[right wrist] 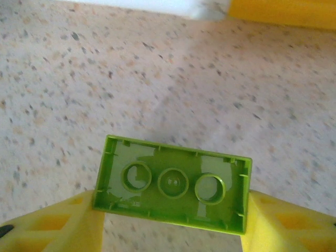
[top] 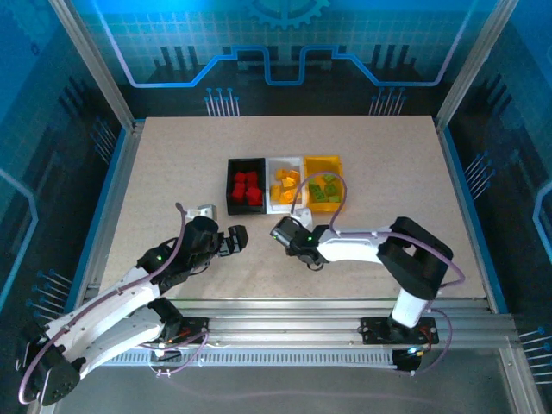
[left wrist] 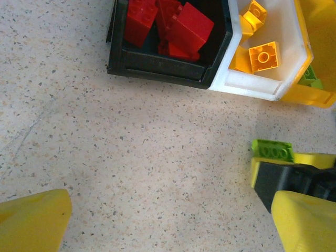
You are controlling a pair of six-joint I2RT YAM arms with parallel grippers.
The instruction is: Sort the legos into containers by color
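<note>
Top view: the black bin (top: 230,185), white bin (top: 285,159) and yellow bin (top: 341,179) stand touching in a row at the middle of the counter (top: 172,172), holding red, orange and green legos respectively. The right claw (top: 278,231) sits just on the near side of the white bin, with the left claw (top: 238,240) beside it.

Left wrist view: the left claw's fingers are spread wide over bare counter, released, with nothing between them.

Right wrist view: the right claw is clenched on a lime green lego (right wrist: 172,184), hollow underside towards the camera, near the bins' front walls.

The step in hand looks like delivery. The next move calls for a lift over the rims to the yellow bin, then release. No writing is readable.
</note>
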